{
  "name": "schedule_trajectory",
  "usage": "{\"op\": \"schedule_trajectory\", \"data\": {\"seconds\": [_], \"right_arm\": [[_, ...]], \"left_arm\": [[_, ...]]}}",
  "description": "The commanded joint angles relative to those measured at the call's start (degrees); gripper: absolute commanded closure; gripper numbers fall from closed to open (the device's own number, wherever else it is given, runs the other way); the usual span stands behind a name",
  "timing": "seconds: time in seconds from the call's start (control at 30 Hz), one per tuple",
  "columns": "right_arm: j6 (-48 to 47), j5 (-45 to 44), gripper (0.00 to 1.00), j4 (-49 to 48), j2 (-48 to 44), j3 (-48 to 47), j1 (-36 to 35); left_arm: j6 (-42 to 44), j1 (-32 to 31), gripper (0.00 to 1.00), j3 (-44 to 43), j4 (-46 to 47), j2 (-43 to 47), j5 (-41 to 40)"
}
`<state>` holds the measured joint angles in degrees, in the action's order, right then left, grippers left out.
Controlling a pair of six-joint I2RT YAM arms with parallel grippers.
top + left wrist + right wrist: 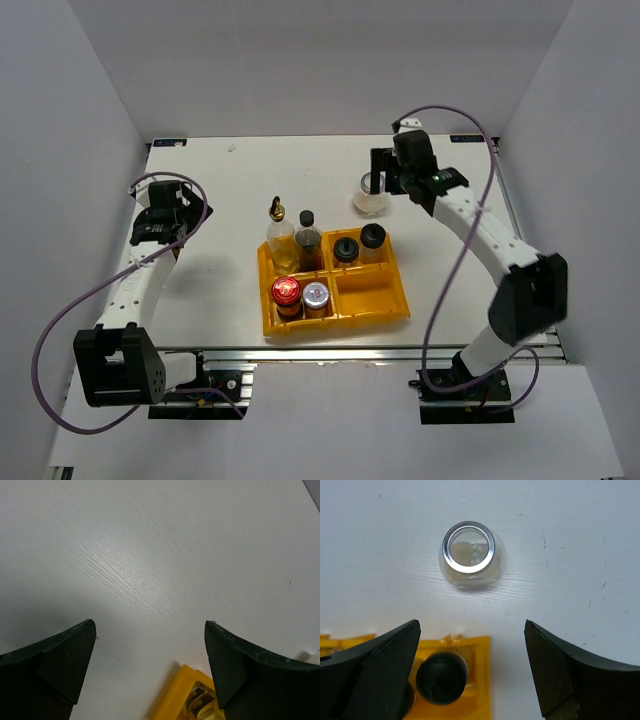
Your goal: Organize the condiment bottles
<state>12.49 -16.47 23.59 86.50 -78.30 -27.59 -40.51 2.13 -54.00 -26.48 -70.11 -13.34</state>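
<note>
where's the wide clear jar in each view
top external: the wide clear jar stands right of centre, just beyond the far right corner of the yellow tray.
left wrist: only a bit of it at the right edge; a tray corner shows at the bottom edge.
right wrist: upper middle, seen from above.
shared landmark: the yellow tray, whose far edge lies below the jar in the right wrist view.

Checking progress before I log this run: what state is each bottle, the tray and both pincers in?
wide clear jar, upright on table, outside tray
gold-topped bottle, upright, far-left compartment
dark black-capped bottle, upright, same compartment
black-lidded shakers, both upright, far-right compartment
red-lidded jar, upright, near-left compartment
silver-lidded jar, upright beside it
yellow tray, near-right compartment empty
left pincer, open, empty
right pincer, open, empty
</note>
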Motion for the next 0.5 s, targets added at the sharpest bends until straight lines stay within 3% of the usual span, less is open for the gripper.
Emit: {"op": "schedule_trajectory", "data": {"seconds": [0.0, 0.17, 0.47], "right_arm": [[-1.94, 2.14, 0.11, 2.15, 9.98, -9.39, 2.45], [0.77, 1.09, 0.11, 9.26, 25.44, -26.62, 3.07], [0.08, 0.99, 0.11, 12.00, 34.34, -35.59, 3.16]], "left_arm": [[0.26, 0.24, 0.02, -2.78, 1.26, -1.43, -2.56], [0.61, 0.24, 0.02, -4.71, 1.17, -4.94, -3.88], [1.40, 0.42, 0.02, -7.43, 1.61, -9.08, -4.41]]}}
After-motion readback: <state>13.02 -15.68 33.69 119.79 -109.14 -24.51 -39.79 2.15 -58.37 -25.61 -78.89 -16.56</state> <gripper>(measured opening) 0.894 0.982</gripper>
